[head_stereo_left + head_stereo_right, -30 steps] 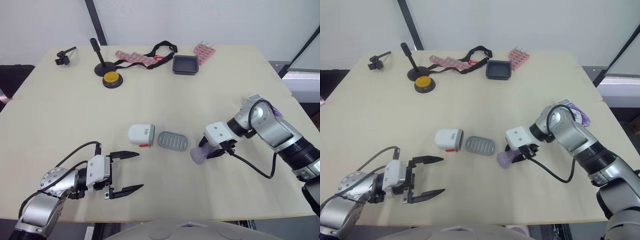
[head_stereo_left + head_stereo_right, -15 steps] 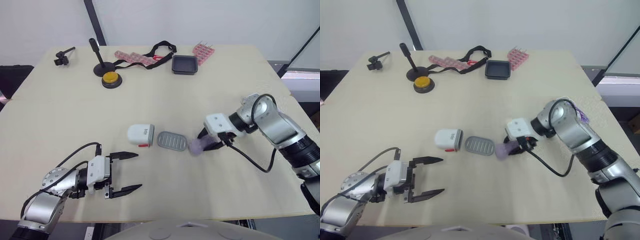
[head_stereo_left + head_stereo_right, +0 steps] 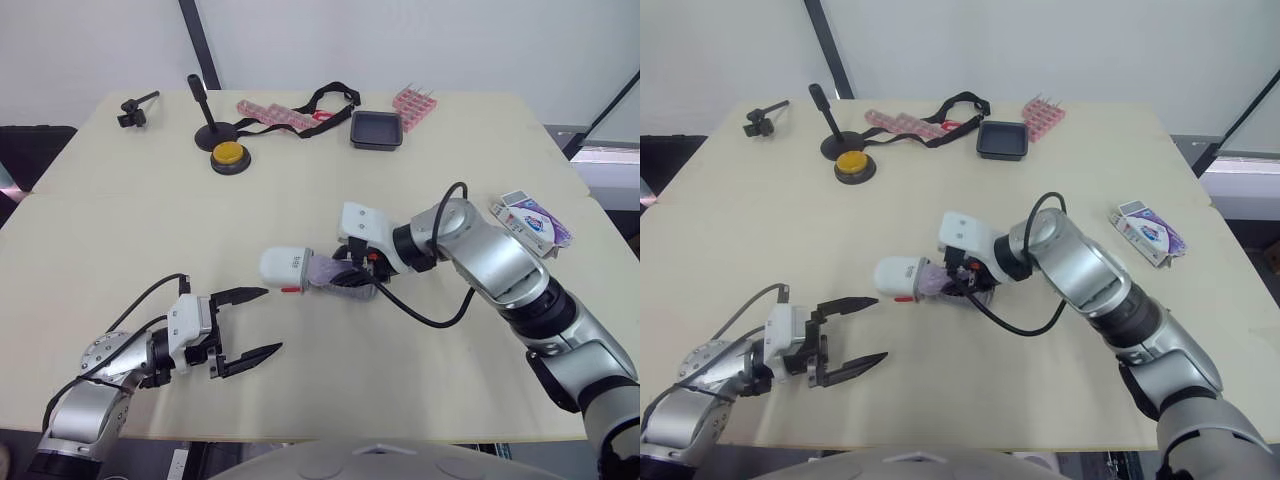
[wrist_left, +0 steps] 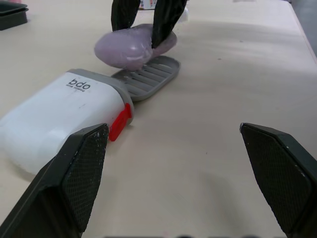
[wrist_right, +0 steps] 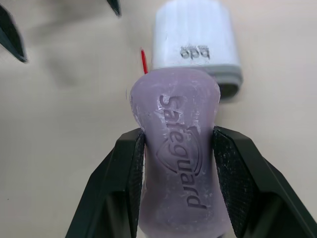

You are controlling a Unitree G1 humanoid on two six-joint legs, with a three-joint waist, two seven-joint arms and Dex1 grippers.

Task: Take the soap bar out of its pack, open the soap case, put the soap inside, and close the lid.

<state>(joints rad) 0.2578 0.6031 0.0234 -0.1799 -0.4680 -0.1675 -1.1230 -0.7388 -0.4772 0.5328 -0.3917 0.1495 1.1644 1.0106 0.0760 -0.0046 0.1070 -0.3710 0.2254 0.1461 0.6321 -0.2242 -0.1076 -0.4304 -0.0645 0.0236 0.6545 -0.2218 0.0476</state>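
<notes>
Status: soap bar [image 5: 174, 114] is out of its pack, and the soap pack [image 3: 530, 220] sits well apart from the white case shell [image 3: 285, 268], off to the shell's right. Case reads as open: the grey ribbed tray [image 4: 148, 79] lies out on the table [image 3: 150, 230], one end just short of the shell's open mouth by the red tab [image 4: 120, 121]. Right gripper [image 5: 177, 163] pinches the purple bar across its narrow waist, one black finger on each side, with the bar's free end pointing at the shell. The bar sits over the tray just beside the shell, so I'd call this the placing step, roughly two thirds through. Left to do, as I judge it: seat the bar flat on the ribs, let go, then join tray and shell to close. Left gripper [image 3: 272, 320] is spread wide and carries nothing, parked on the robot's side of the shell and slightly to its left, pointing at it; well placed to brace the shell if it skates. Unknowns: can't tell whether the bar touches the ribs or hangs just above them. From the head the tray is mostly covered by the bar and the right fingers, so its far end and alignment with the shell are hard to read. Whether the red tab is a latch or just a pull is unclear. The pack is too small to say whether its flap is open. Clutter at the far edge beyond the shell is irrelevant.
</notes>
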